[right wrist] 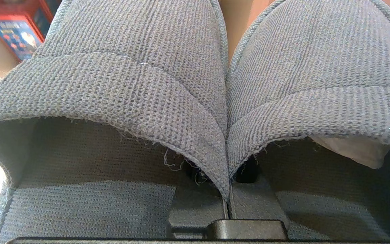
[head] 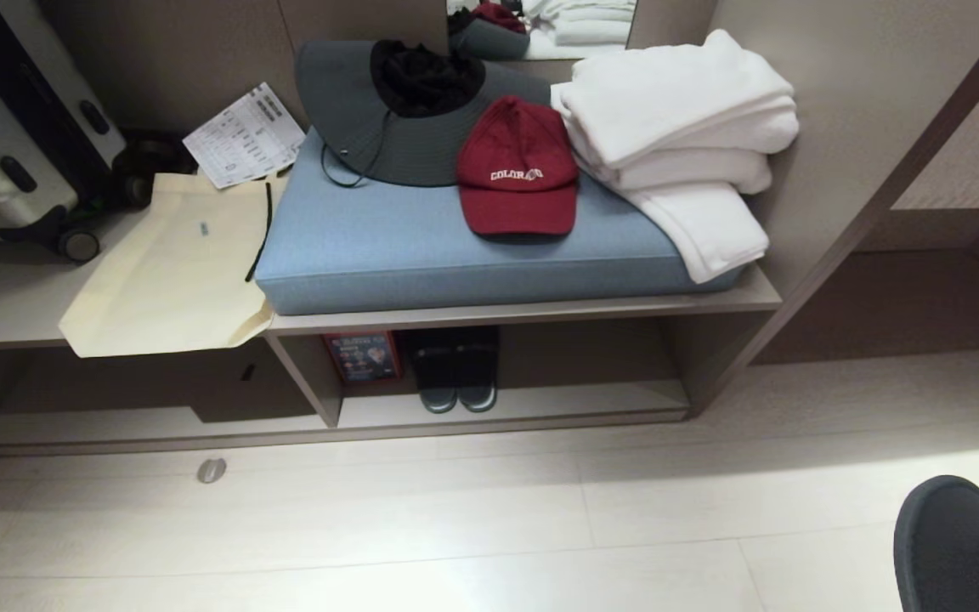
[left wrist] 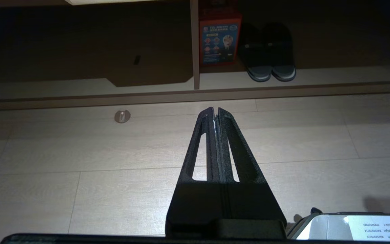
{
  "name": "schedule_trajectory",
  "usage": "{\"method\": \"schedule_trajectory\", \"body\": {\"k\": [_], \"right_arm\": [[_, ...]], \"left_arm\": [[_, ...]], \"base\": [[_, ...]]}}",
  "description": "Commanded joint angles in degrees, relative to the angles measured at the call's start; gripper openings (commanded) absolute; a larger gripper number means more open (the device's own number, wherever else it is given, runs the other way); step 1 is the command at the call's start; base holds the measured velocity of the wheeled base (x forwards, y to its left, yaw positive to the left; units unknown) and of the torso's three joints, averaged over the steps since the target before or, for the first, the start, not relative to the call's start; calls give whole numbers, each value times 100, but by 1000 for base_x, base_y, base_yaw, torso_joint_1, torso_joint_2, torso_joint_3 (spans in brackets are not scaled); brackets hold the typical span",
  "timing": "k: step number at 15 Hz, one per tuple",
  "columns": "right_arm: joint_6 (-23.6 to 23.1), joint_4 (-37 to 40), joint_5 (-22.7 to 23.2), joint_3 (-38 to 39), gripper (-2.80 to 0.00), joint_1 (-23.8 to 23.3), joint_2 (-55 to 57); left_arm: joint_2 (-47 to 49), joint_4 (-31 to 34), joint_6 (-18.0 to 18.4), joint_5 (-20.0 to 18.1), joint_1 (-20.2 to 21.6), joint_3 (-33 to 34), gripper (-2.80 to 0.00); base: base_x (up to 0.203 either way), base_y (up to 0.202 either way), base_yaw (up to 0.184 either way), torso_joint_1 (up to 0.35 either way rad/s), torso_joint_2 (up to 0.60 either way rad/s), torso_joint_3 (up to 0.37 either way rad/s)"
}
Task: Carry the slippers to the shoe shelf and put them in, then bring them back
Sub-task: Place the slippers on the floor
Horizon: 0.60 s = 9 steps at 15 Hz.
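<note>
Your right gripper (right wrist: 227,203), jaws clenched on both slippers' (right wrist: 168,101) inner edges so they travel paired, faces the shoe shelf (head: 540,404); left gripper (left wrist: 215,112) idles, jaws closed.

Head view looks down at shoe shelf (head: 506,408); left wrist shares it, low.

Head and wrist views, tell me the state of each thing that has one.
slippers: pinched together by their inner edges
right gripper: shut on the slippers
left gripper: shut, empty
shoe shelf: open-fronted, another dark pair inside
towels: folded, stacked
tote bag: flat, overhanging the ledge
</note>
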Motion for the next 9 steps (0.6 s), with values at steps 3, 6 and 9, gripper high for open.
{"method": "schedule_trajectory", "body": {"k": [3, 6, 9], "right_arm": [[-1, -6, 8, 0, -280, 3, 7], [-1, -6, 8, 0, -280, 3, 7], [-1, -6, 8, 0, -280, 3, 7]], "left_arm": [[5, 0, -3, 4, 4, 0, -280], [5, 0, -3, 4, 6, 0, -280], [5, 0, -3, 4, -2, 0, -280]], "base": [[0, 0, 0, 1, 2, 204], [0, 0, 0, 2, 2, 198], [0, 0, 0, 4, 2, 199]]}}
